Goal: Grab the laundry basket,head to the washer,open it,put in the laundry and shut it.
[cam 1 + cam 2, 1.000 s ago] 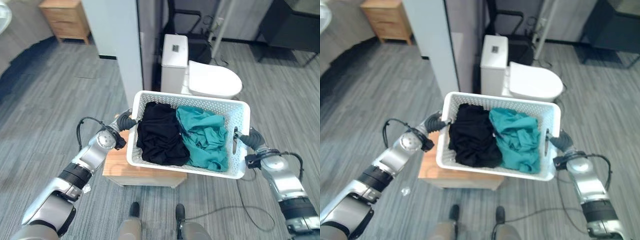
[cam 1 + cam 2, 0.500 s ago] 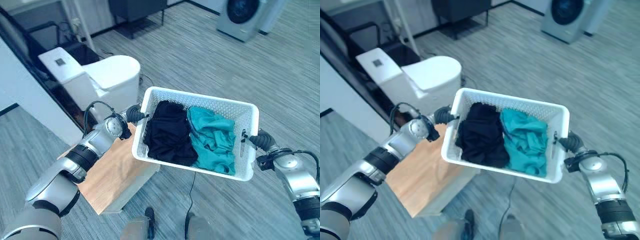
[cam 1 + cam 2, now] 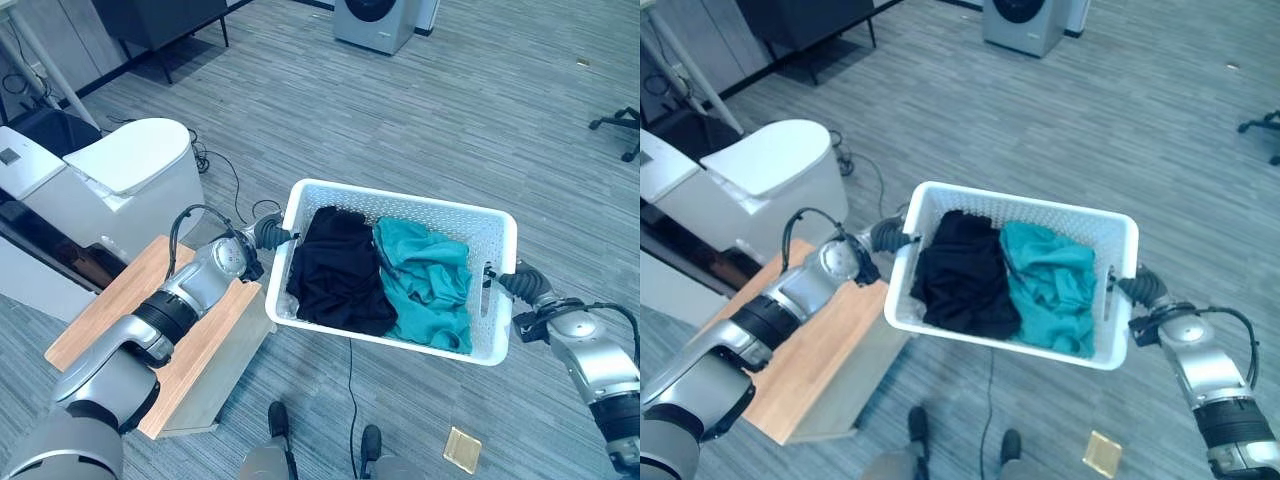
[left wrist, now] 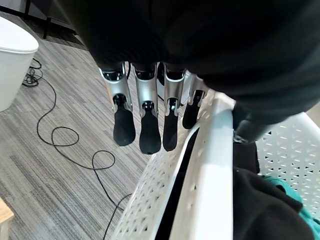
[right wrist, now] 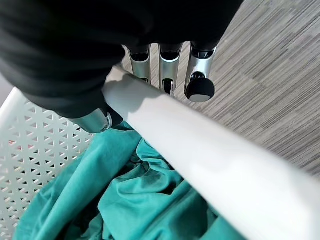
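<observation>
Grey plank floor (image 3: pixel 480 120) — both hands, left hand (image 3: pixel 268 235) and right hand (image 3: pixel 515 283), clamp laundry basket (image 3: pixel 400 205).

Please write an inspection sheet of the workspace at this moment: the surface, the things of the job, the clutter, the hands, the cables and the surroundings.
Surface: grey plank floor.
Job's things: white laundry basket carried in the air, black garment on its left, teal garment on its right; washer far ahead.
Clutter: small tan square on the floor.
Hands: left hand and right hand each grip a basket end, fingers outside the wall, thumb inside.
Cables: black cable on the floor by the toilet.
Surroundings: white toilet, wooden bench, chair base.
</observation>
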Robot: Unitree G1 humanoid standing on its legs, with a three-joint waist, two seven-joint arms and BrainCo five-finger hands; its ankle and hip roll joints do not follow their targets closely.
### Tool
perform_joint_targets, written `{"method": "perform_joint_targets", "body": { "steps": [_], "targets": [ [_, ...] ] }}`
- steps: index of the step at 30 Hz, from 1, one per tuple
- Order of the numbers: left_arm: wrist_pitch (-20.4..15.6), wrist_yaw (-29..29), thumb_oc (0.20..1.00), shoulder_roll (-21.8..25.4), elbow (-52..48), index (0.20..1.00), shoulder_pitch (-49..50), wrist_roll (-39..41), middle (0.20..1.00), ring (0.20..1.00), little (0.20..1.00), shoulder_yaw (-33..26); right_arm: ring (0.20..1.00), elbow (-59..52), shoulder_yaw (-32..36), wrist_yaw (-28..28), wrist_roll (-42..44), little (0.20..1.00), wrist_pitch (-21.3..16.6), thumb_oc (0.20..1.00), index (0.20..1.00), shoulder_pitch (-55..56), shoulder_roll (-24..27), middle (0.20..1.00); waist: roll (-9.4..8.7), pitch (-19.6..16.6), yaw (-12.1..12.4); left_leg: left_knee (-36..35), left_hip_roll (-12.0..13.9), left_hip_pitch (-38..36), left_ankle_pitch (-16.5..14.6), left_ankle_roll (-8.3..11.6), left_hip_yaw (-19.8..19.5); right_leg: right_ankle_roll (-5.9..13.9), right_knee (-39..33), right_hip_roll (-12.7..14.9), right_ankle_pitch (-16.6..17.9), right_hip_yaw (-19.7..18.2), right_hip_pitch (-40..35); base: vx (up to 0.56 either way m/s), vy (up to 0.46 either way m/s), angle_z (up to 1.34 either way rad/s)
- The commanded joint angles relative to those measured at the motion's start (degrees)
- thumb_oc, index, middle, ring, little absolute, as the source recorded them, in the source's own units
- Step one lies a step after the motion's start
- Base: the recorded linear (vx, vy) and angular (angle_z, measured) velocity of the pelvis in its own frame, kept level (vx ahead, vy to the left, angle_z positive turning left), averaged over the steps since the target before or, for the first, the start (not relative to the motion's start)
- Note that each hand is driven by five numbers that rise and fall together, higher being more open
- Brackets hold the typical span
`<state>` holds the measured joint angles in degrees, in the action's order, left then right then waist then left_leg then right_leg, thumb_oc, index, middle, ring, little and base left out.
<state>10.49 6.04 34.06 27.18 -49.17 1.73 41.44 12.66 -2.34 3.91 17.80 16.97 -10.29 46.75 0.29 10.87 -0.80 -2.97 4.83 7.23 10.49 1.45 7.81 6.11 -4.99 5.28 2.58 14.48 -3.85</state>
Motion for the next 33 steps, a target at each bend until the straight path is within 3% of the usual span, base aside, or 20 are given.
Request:
{"method": "perform_joint_targets", "body": {
  "steps": [1, 4, 7, 9, 11, 13, 16, 17, 20, 22, 24, 25, 27, 28, 29, 31, 32, 33],
  "targets": [
    [-7.35, -0.55, 0.200, -1.53, 0.84, 0.200, -9.19, 2.76, 0.200, 0.200, 0.200, -0.12, 0.200, -3.06, 4.19, -0.72, 4.26, 0.200, -7.36, 0.200, 0.200, -5.55, 6.42, 0.200, -2.86, -3.30, 2.79, 2.12, 1.03, -0.88, -7.60, 1.65, 0.00, 1.58, 3.84, 1.33, -8.18, -2.97, 0.25, -0.05, -0.228, 0.36],
    [-7.71, -1.27, 0.200, -1.46, 2.87, 0.200, -11.69, 3.70, 0.200, 0.200, 0.200, 1.37, 0.200, -2.21, 3.26, -1.83, 7.67, 0.200, -8.52, 0.200, 0.200, -7.07, 7.93, 0.200, -3.67, -1.96, 2.39, 3.80, 5.05, 0.22, -5.79, 3.45, -1.45, -0.21, 3.57, -2.23, -9.09, -2.42, -0.29, -0.05, -0.376, 0.44],
    [-7.53, -1.83, 0.200, 0.33, 2.89, 0.200, -13.03, 5.11, 0.200, 0.200, 0.200, 1.20, 0.200, -2.57, 2.64, -2.38, 9.61, 0.200, -8.68, 0.200, 0.200, -8.11, 9.39, 0.200, -4.39, 0.34, 2.77, 10.13, 7.03, 1.82, -7.13, 2.60, -4.64, -1.85, 4.34, -4.41, -9.74, -3.86, -0.82, -0.01, -0.277, 0.15],
    [-7.78, -2.05, 0.200, 1.62, 2.45, 0.200, -12.76, 6.08, 0.200, 0.200, 0.200, 0.91, 0.200, -4.12, 3.19, -2.31, 10.52, 0.200, -8.94, 0.200, 0.200, -7.58, 10.55, 0.200, -4.39, 2.11, 3.12, 14.87, 4.24, 4.12, -8.69, 1.71, -8.77, -2.81, 5.35, -4.85, -10.33, -4.77, -1.04, -0.01, -0.176, -0.07],
    [-7.93, -2.30, 0.200, 3.16, 1.68, 0.200, -12.48, 6.58, 0.200, 0.200, 0.200, 0.47, 0.200, -5.06, 2.94, -2.04, 10.66, 0.200, -8.81, 0.200, 0.200, -7.49, 10.85, 0.200, -4.21, 2.94, 4.06, 16.83, -2.22, 7.33, -10.11, 0.66, -12.52, -3.21, 6.05, -5.43, -10.95, -5.85, -1.22, 0.03, -0.093, 0.06],
    [-7.87, -2.17, 0.200, 4.99, 0.63, 0.200, -11.84, 6.48, 0.200, 0.200, 0.200, -0.07, 0.200, -6.10, 2.86, -1.47, 10.71, 0.200, -8.62, 0.200, 0.200, -7.09, 10.81, 0.200, -3.97, 2.32, 4.46, 15.06, -5.48, 9.81, -8.64, 0.32, -12.70, -3.34, 6.16, -6.28, -11.58, -6.12, -1.32, 0.13, -0.056, 0.05],
    [-7.93, -2.14, 0.200, 7.23, 0.22, 0.200, -10.84, 6.86, 0.200, 0.200, 0.200, -0.84, 0.200, -5.60, 1.15, -1.81, 10.84, 0.200, -8.75, 0.200, 0.200, -8.24, 10.07, 0.200, -3.86, 1.55, 6.40, 11.71, -7.74, 13.00, -6.29, 0.05, -12.15, -3.75, 6.24, -7.76, -13.17, -7.76, -2.67, 0.28, -0.058, -0.16],
    [-8.10, -2.07, 0.200, 8.22, 1.03, 0.200, -11.01, 6.89, 0.200, 0.200, 0.200, -0.69, 0.200, -4.87, 0.39, -1.69, 11.66, 0.200, -8.94, 0.200, 0.200, -8.57, 9.71, 0.200, -4.04, 1.01, 6.52, 9.12, -8.19, 14.33, -5.71, -0.14, -9.04, -3.62, 6.57, -8.30, -14.14, -7.87, -4.04, 0.41, -0.044, -0.61],
    [-8.11, -1.86, 0.200, 10.48, 0.94, 0.200, -10.65, 7.21, 0.200, 0.200, 0.200, -1.29, 0.200, -4.27, -0.92, -1.47, 11.71, 0.200, -8.68, 0.200, 0.200, -9.46, 8.44, 0.200, -4.58, 0.25, 7.75, 9.56, -7.32, 16.27, -5.22, -0.48, -3.99, -3.58, 7.43, -8.57, -15.46, -9.81, -5.65, 0.39, -0.011, -0.37],
    [-8.05, -1.77, 0.200, 12.49, 0.16, 0.200, -10.30, 7.05, 0.200, 0.200, 0.200, -2.07, 0.200, -5.41, -1.31, -0.97, 11.46, 0.200, -8.24, 0.200, 0.200, -9.32, 6.95, 0.200, -4.82, -1.26, 8.14, 8.63, -7.01, 14.10, -4.80, -1.99, -2.91, -3.42, 8.54, -8.85, -16.33, -10.74, -6.93, 0.45, 0.032, -0.42],
    [-8.29, -1.45, 0.200, 14.07, -0.77, 0.200, -9.15, 6.93, 0.200, 0.200, 0.200, -2.76, 0.200, -7.12, -0.94, -0.13, 11.23, 0.200, -8.47, 0.200, 0.200, -8.23, 5.95, 0.200, -6.51, -2.11, 8.32, 10.63, -8.10, 13.25, -6.25, -3.09, -1.57, -1.77, 12.94, -7.49, -15.55, -10.89, -7.08, 0.50, 0.069, -0.58],
    [-8.77, -1.56, 0.200, 14.79, -0.76, 0.200, -7.95, 6.97, 0.200, 0.200, 0.200, -3.78, 0.200, -7.20, -1.09, 0.22, 11.06, 0.200, -8.78, 0.200, 0.200, -7.76, 5.26, 0.200, -7.49, -2.58, 8.72, 11.26, -8.89, 12.38, -7.86, -3.96, -0.39, 0.80, 17.11, -6.78, -11.51, -10.90, -6.59, 0.50, 0.095, -0.54],
    [-8.66, -1.13, 0.200, 15.64, -1.42, 0.200, -6.67, 6.91, 0.200, 0.200, 0.200, -4.88, 0.200, -7.78, -0.32, 0.97, 10.05, 0.200, -8.63, 0.200, 0.200, -7.26, 4.29, 0.200, -7.42, -2.11, 8.31, 12.01, -8.79, 9.15, -10.61, -5.27, 0.95, 5.78, 28.94, -5.23, -3.37, -10.40, -3.25, 0.52, 0.124, -0.33],
    [-8.47, -0.98, 0.200, 16.07, -2.06, 0.200, -5.39, 7.18, 0.200, 0.200, 0.200, -6.05, 0.200, -8.47, 0.52, 1.54, 8.17, 0.200, -8.14, 0.200, 0.200, -7.04, 3.55, 0.200, -5.55, -1.51, 7.27, 12.22, -7.29, 5.81, -12.47, -6.27, 1.22, 8.13, 39.36, -4.29, 2.64, -8.77, 0.46, 0.41, 0.102, 0.02],
    [-8.46, -0.97, 0.200, 16.08, -2.11, 0.200, -5.31, 7.18, 0.200, 0.200, 0.200, -6.16, 0.200, -8.53, 0.51, 1.55, 8.11, 0.200, -8.09, 0.200, 0.200, -7.05, 3.56, 0.200, -5.49, -1.42, 7.24, 12.32, -7.31, 5.84, -12.51, -6.33, 1.24, 8.17, 39.80, -4.24, 2.52, -8.79, 0.65, 0.37, 0.111, 0.20],
    [-8.55, -1.16, 0.200, 15.60, -1.67, 0.200, -4.65, 7.39, 0.200, 0.200, 0.200, -6.88, 0.200, -8.40, 1.60, 1.85, 6.68, 0.200, -8.31, 0.200, 0.200, -6.45, 2.95, 0.200, -3.10, -0.70, 5.59, 11.94, -5.81, 2.17, -13.57, -6.58, 0.76, 8.05, 48.17, -4.30, 3.59, -7.12, 5.54, 0.44, 0.069, 0.23],
    [-8.25, -1.01, 0.200, 14.63, -1.69, 0.200, -5.09, 7.45, 0.200, 0.200, 0.200, -6.91, 0.200, -8.51, 3.87, 1.75, 6.00, 0.200, -7.94, 0.200, 0.200, -5.34, 3.41, 0.200, -1.35, 0.73, 3.01, 11.14, -5.36, -1.68, -14.37, -6.07, -0.73, 6.53, 51.88, -1.39, 0.05, -5.16, 11.58, 0.44, 0.024, 0.09],
    [-8.25, -1.01, 0.200, 14.56, -1.67, 0.200, -5.18, 7.46, 0.200, 0.200, 0.200, -6.87, 0.200, -8.58, 4.01, 1.76, 5.99, 0.200, -7.91, 0.200, 0.200, -5.24, 3.44, 0.200, -1.25, 0.68, 2.91, 11.02, -5.28, -1.54, -14.13, -6.01, -0.92, 6.39, 51.79, -1.44, 0.19, -4.89, 11.66, 0.54, -0.045, 0.66]
  ]
}}
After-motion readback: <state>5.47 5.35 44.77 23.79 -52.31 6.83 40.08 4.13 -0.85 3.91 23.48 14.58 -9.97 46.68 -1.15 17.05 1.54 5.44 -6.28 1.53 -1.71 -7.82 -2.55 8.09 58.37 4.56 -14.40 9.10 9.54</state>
